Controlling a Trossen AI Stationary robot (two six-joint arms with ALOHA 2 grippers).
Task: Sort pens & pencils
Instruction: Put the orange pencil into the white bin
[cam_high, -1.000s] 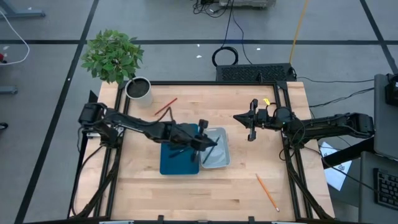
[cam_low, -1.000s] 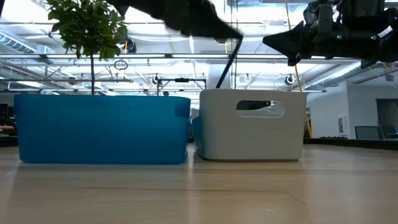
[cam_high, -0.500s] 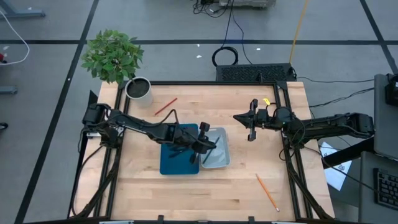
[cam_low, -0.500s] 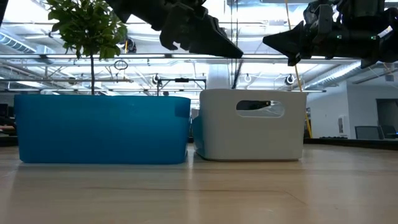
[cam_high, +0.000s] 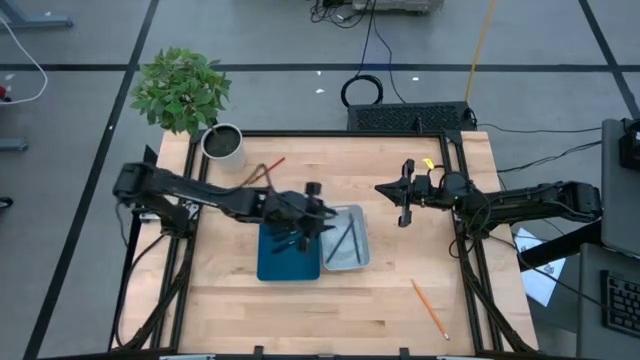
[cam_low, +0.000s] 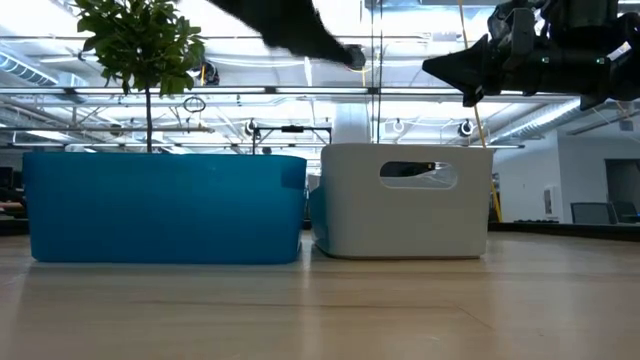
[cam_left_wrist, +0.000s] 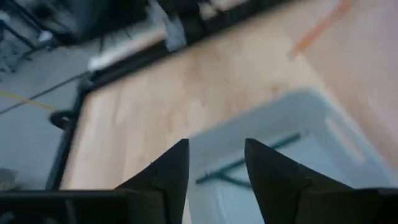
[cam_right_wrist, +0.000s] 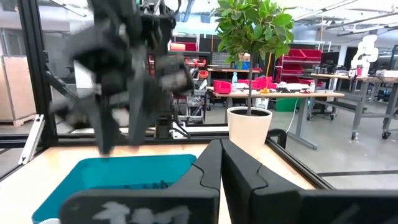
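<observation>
A blue tray (cam_high: 272, 262) and a grey tray (cam_high: 360, 258) stand side by side mid-table. Dark pens (cam_high: 285, 241) lie in the blue tray; dark grey-green pencils (cam_high: 346, 240) lie in the grey tray, also seen in the left wrist view (cam_left_wrist: 249, 163). A red pencil (cam_high: 272, 165) lies on the table beyond the trays, and an orange pencil (cam_high: 430, 308) lies near the front right. My left gripper (cam_high: 320, 212) hovers open over the trays' shared edge, holding nothing (cam_left_wrist: 214, 149). My right gripper (cam_high: 405, 200) hangs shut, high at the right (cam_low: 470, 68).
A potted plant (cam_high: 182, 88) stands at the far left corner. The table's black frame (cam_high: 455, 150) runs along the edges. Bare wood lies in front of the trays and between them and the right arm.
My left gripper has opened and let go of a dark pencil, which has dropped into the grey tray. The gripper has then drawn back slightly toward the table's far and left side.
</observation>
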